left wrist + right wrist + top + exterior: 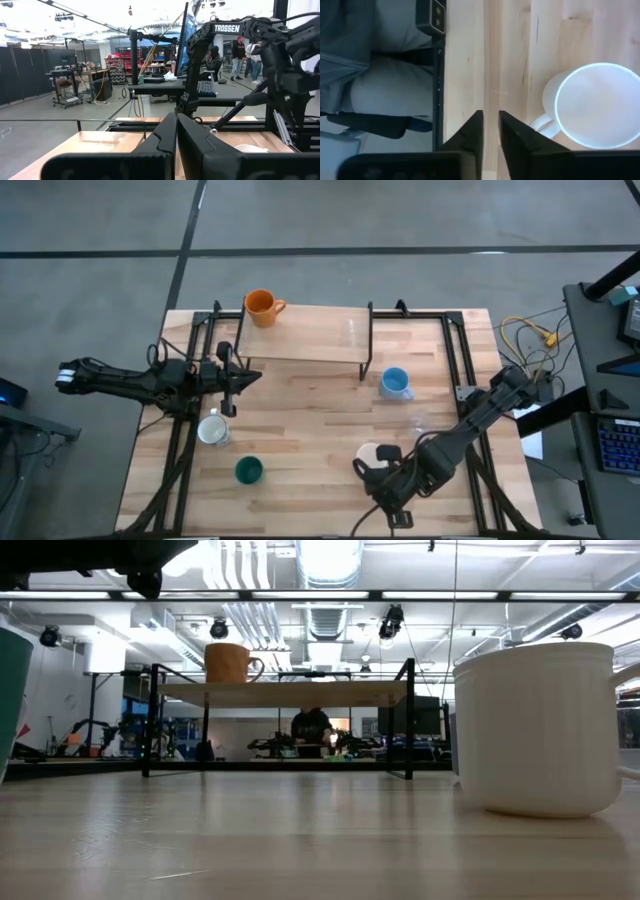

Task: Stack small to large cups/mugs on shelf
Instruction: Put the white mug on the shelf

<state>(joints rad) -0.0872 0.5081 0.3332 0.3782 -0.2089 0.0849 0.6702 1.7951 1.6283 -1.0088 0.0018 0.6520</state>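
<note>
An orange mug (262,307) stands on the left end of the light-wood shelf (310,338); it also shows in the low view (232,663). On the table stand a light blue mug (395,383), a clear glass (420,423), a white mug with dark markings (212,429), a dark green cup (248,471) and a plain white mug (371,453). My right gripper (490,125) hovers over the table near its near edge, beside the plain white mug (595,105), pointing down, open by a narrow gap and empty. My left gripper (176,135) is shut and empty, held level above the table at the shelf's near left corner.
Black frame rails (455,350) run along the table's sides, and one (438,75) lies close to my right gripper. Cables (530,340) and a keyboard (618,445) lie off the table's right side. People stand in the room beyond (240,50).
</note>
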